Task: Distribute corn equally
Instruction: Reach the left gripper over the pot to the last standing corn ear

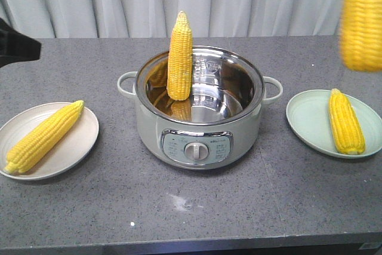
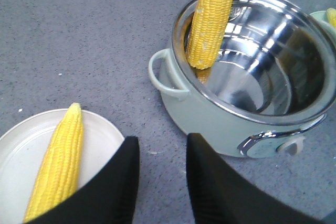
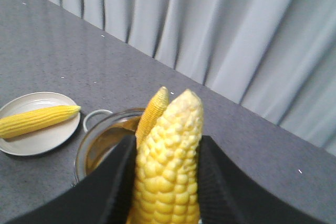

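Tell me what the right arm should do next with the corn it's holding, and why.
Probably lower the held cob, clamped in the right gripper, onto the green plate beside the cob lying there; it hangs roughly above that plate. The open left gripper could then take the pot's cob to the beige plate.

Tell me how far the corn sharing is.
Done: the white plate holds one cob, the green plate another cob. In hand: the right gripper holds a third cob, raised. Left: the last cob stands in the pot; the left gripper is open, empty.
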Robot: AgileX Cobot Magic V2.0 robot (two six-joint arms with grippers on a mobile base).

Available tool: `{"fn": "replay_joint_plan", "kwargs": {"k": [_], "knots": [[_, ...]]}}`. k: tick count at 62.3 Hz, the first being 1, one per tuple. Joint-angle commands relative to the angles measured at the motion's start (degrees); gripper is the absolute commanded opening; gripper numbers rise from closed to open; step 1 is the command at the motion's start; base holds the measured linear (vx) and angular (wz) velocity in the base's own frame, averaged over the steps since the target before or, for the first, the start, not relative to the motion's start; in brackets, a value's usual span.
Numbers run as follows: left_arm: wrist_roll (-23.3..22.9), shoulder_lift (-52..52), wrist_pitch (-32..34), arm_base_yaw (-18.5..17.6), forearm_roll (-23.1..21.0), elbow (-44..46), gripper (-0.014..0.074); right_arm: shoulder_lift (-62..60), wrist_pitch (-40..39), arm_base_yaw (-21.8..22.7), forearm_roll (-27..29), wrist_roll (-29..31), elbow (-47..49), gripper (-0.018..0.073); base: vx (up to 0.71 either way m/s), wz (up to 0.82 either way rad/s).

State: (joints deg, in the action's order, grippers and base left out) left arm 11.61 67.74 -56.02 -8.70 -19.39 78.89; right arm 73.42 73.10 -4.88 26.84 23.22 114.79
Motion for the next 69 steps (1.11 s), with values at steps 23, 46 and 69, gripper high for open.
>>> {"fn": "replay_joint_plan", "kwargs": {"k": [23,46,69], "knots": [[22.8,5.0,15.0,-0.1,-32.3,2.3,0.0261,-20.8,-7.4,0.3,-5.4,-0.8,-31.3,-0.0004,0.0,0.0],[36.4,19.5,12.0,-0.1,-52.3,14.9,0.0593,-25.7,-11.1,0.3,-8.9,-0.6,-39.8,-0.0004,0.0,0.0],[38.2,37.6,9.3,-2.8,-54.8,34.0,0.0593,-25.7,-11.1,0.3,-8.9,1.3,-39.8,-0.0004,0.0,0.0]]}}
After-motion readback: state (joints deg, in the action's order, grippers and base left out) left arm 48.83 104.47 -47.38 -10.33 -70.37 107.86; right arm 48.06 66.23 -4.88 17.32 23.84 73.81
